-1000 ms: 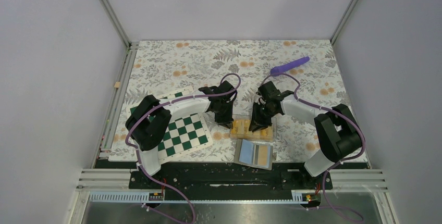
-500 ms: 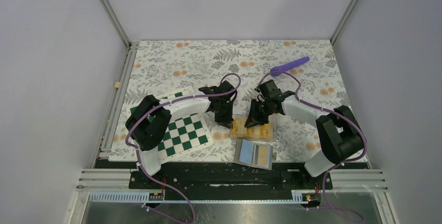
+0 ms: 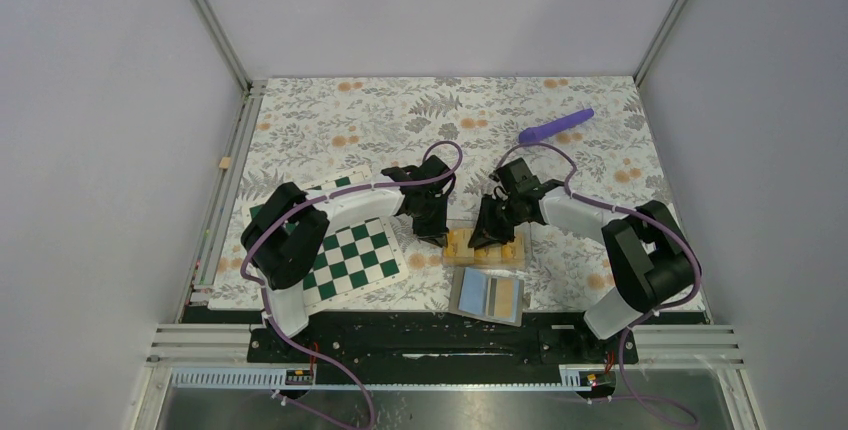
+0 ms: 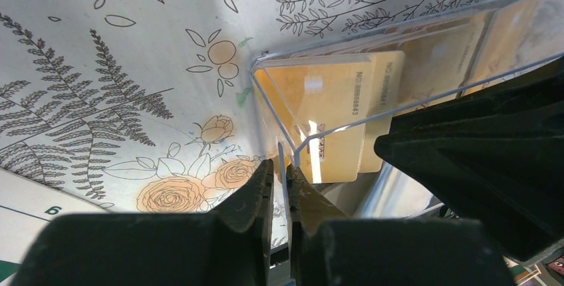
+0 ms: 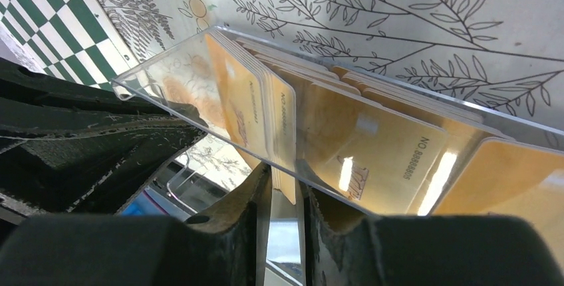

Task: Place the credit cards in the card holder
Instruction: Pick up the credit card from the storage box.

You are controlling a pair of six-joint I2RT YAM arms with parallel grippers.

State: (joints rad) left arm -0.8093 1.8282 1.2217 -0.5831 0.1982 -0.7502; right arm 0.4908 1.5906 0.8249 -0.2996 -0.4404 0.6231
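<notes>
A clear acrylic card holder [image 3: 514,257] stands on the floral mat, with several orange-yellow credit cards [image 3: 461,243] upright in its compartments. My left gripper [image 3: 432,227] is at its left end. In the left wrist view it [image 4: 281,164] is shut on the holder's thin clear side wall [image 4: 271,100], with cards [image 4: 326,93] behind it. My right gripper [image 3: 487,231] hangs over the holder's middle. In the right wrist view it [image 5: 282,183] is shut on a small stack of cards [image 5: 245,100] standing inside the holder [image 5: 166,66]. More cards [image 5: 372,146] lean to the right.
A green-and-white chessboard [image 3: 345,255] lies left of the holder, under the left arm. A blue-grey flat case [image 3: 488,296] lies just in front of the holder. A purple rod [image 3: 556,126] lies at the back right.
My right gripper has moved only a little, staying over the holder's middle. The left gripper has kept still on the holder's wall.
</notes>
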